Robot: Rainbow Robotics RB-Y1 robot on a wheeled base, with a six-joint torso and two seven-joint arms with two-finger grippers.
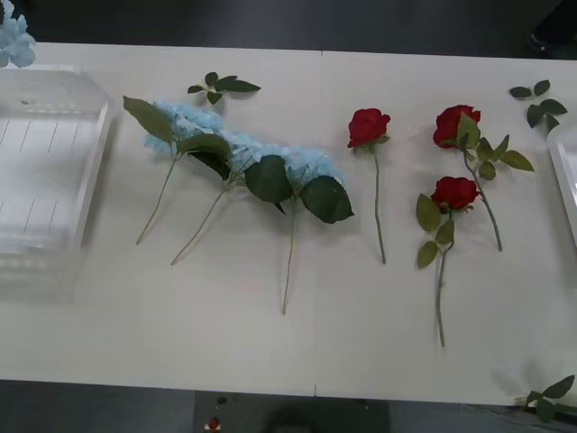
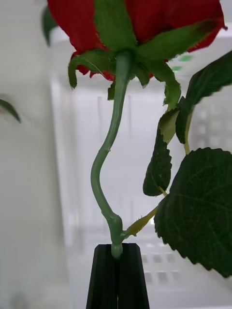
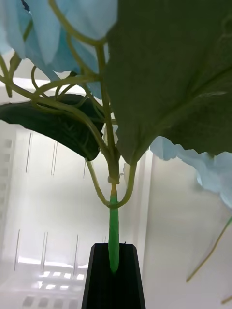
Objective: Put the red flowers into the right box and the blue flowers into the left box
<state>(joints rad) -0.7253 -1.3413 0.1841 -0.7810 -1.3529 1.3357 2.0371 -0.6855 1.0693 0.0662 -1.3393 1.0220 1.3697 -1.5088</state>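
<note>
Grip: right gripper (image 2: 117,256) clamps a red rose's thin green stem (image 2: 108,159); left gripper (image 3: 113,260) clamps a pale-blue hydrangea stem (image 3: 113,227).
Risk: thin stems could slip before clearing the white latticed tray (image 3: 48,212).

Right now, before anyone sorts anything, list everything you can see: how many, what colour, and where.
table: one, white, under everything
left box: one, translucent white, table's left end
right box: one, white, rim at the table's right edge
blue flowers: three, pale blue with dark green leaves, lying left of centre
held blue flower: one, pale blue, above a white tray
red roses: three, deep red, lying right of centre
held red rose: one, red, in front of a latticed white tray
leaf sprigs: three, green, two along the far edge, one at the near right corner
left gripper: black, shut on the blue flower's stem
right gripper: black, shut on the rose's stem
</note>
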